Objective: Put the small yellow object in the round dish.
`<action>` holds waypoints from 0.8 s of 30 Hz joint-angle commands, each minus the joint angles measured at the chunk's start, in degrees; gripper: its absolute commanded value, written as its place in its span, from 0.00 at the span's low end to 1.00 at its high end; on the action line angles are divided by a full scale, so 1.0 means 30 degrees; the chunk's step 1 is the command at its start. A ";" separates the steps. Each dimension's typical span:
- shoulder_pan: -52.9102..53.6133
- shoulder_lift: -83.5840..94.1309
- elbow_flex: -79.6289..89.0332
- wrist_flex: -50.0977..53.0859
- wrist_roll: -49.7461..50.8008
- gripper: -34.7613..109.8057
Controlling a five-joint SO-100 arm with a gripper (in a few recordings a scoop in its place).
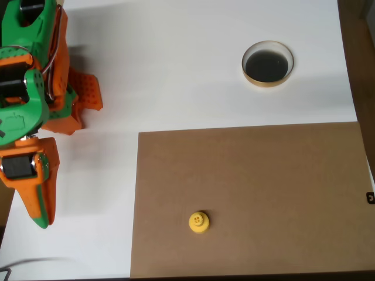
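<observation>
The small yellow object [199, 222] stands on a brown board near its front edge, knob up. The round dish [267, 83], pale tan rim and black inside, sits on the white table at the upper right, beyond the board's far edge, with nothing in it. My gripper [42, 221] is at the far left of the overhead view, pointing toward the bottom edge. Its orange and green fingers lie together in one taper with nothing between them. It is well to the left of the yellow object and far from the dish.
The brown board [281, 175] covers the lower right of the white table [176, 58]. The green and orange arm body [29, 70] fills the upper left corner. A dark strip runs along the right edge.
</observation>
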 commanded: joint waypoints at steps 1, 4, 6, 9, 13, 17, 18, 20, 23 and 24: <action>0.0176 0.0732 0.0088 -0.0381 -0.0322 0.24; 0.0117 0.0732 0.0088 -0.0381 -0.0381 0.24; 0.0117 0.0732 0.0088 -0.0381 -0.0381 0.24; 0.0234 0.0732 0.0088 -0.0381 -0.0234 0.24; 0.0527 0.0732 0.0088 -0.0381 -0.0234 0.24; 0.0586 0.0732 0.0000 -0.0205 -0.0908 0.24; 0.0674 0.0732 -0.0117 -0.0117 -0.0850 0.24; 0.1436 0.0732 -0.0615 0.0029 -0.0059 0.27; 0.2637 0.0732 -0.1377 -0.0293 0.0439 0.31; 0.2754 0.0732 -0.1611 -0.0469 0.0205 0.31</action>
